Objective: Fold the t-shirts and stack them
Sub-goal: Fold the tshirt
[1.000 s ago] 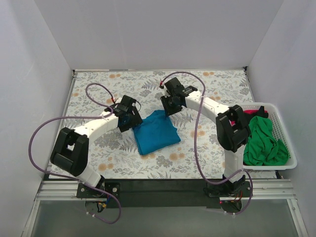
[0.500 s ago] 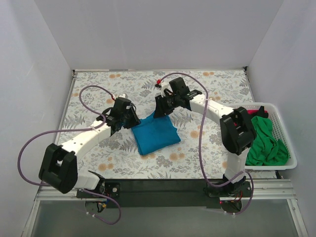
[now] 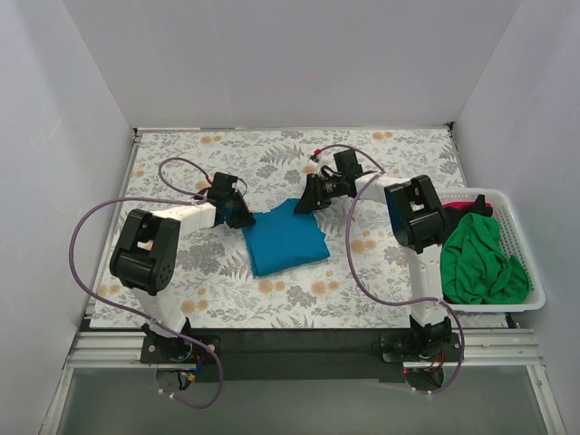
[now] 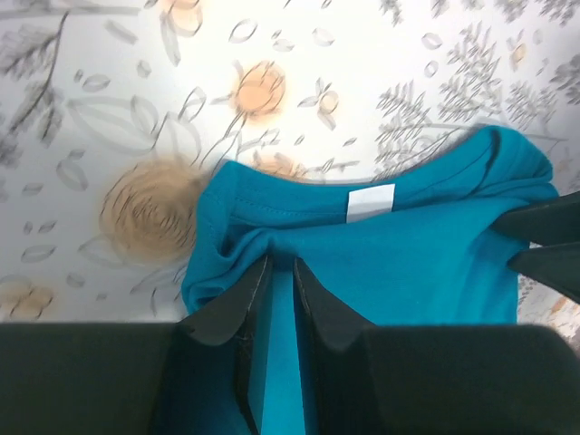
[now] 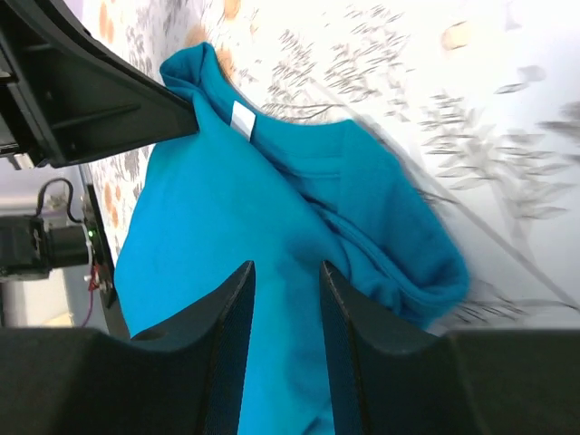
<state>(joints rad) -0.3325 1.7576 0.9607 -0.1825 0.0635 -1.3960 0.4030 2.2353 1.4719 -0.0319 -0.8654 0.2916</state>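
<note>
Teal-blue t-shirt (image 3: 285, 238) lies folded, nearly square, collar edge facing far. My low left gripper (image 3: 243, 216) pinches one collar corner; right gripper (image 3: 306, 204) straddles the other, grip unclear.

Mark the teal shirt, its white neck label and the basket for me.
teal t-shirt (image 3: 285, 240), top external view, middle of the folded cloth.
white label (image 4: 371, 201), left wrist view, centre of the tag at the collar.
white basket (image 3: 520, 240), top external view, its right slatted wall.

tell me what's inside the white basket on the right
The white basket holds a crumpled green t-shirt, with red-magenta cloth peeking out at the far end. Anything beneath the green shirt is covered.
</note>
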